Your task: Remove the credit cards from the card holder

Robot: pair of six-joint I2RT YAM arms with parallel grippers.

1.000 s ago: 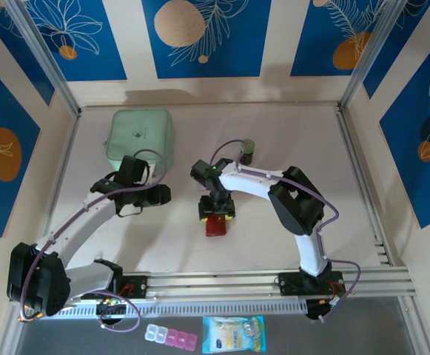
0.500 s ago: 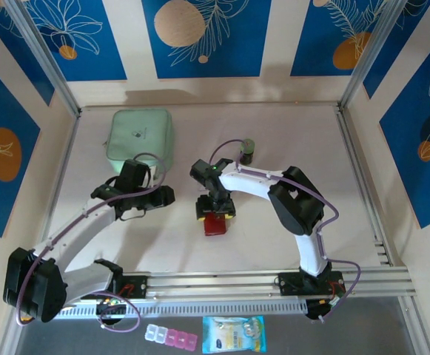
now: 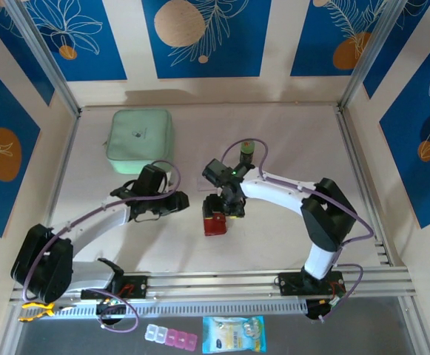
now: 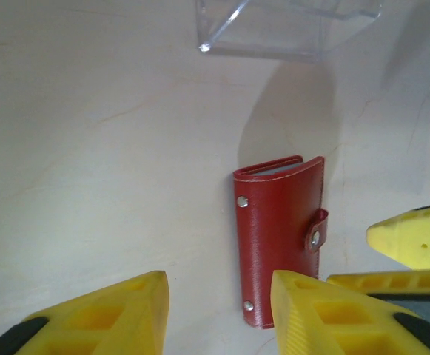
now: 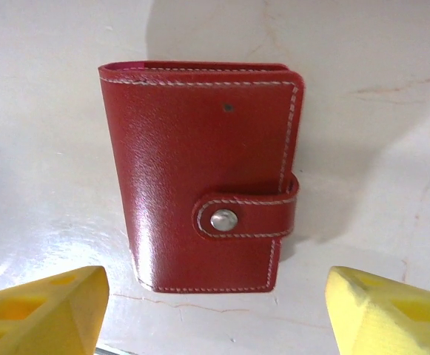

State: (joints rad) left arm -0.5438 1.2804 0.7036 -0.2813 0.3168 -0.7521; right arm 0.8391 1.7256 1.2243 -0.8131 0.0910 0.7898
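Note:
The card holder [image 3: 215, 224] is a small dark-red wallet lying flat on the table, closed, with its snap tab fastened [image 5: 224, 220]. The credit cards are hidden inside it. My right gripper [image 3: 226, 208] hangs just behind the card holder [image 5: 200, 170], open [image 5: 218, 314], its yellow fingertips standing wider than the wallet and touching nothing. My left gripper [image 3: 177, 204] is to the wallet's left, open [image 4: 218, 318] over bare table. Its right finger [image 4: 311, 310] overlaps the near corner of the card holder [image 4: 277, 237]; I cannot tell if they touch.
A mint-green pouch [image 3: 140, 135] lies at the back left. A small dark cylinder [image 3: 248, 151] stands behind the right wrist. A clear plastic tray [image 4: 289, 26] sits beyond the wallet. A pill box [image 3: 172, 336] and a packet [image 3: 233, 334] lie in front of the rail.
My left gripper has moved right toward the card holder and narrowed a little. The right arm's elbow has swung right and its gripper shifted slightly right. The wallet has stayed put.

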